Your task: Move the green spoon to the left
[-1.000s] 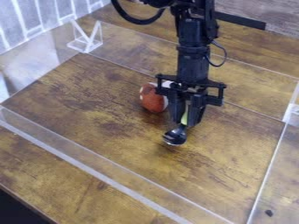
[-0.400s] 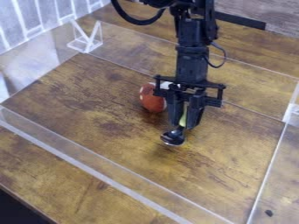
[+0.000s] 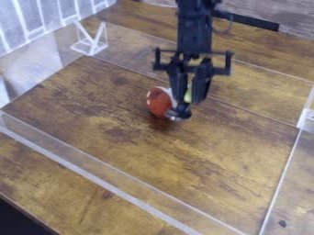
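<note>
Jaws pinched the green spoon point(image 3: 181, 112) by its handle, bowl hanging down beside the red mushroom point(image 3: 159, 101); it looked light and stiff, the chunky grip safer than slick metal.

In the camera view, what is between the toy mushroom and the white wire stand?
Between the mushroom and the white stand lies only bare brown table, in the camera view.
</note>
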Tool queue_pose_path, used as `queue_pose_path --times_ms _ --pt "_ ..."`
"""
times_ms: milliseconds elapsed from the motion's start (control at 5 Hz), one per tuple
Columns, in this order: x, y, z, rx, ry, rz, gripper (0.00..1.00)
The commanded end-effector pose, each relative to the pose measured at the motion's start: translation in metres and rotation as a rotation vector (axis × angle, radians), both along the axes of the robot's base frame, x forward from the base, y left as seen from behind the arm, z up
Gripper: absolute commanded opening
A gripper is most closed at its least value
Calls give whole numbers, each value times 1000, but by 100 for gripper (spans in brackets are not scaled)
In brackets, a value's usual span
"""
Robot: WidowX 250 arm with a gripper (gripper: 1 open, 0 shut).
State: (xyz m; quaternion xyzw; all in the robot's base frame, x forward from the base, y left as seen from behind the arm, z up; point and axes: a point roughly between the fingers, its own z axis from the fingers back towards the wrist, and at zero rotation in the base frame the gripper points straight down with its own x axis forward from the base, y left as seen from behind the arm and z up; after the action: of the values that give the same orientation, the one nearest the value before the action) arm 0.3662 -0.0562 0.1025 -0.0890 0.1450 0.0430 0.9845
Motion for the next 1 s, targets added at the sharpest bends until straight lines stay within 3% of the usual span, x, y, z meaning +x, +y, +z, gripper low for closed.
queue_pose_path --times_ms 0,200,800 --pt "3 26 73 -20 -160 41 0" --pt "3 39 79 -40 -198 59 0" --pt "-1 46 73 -50 -235 30 0"
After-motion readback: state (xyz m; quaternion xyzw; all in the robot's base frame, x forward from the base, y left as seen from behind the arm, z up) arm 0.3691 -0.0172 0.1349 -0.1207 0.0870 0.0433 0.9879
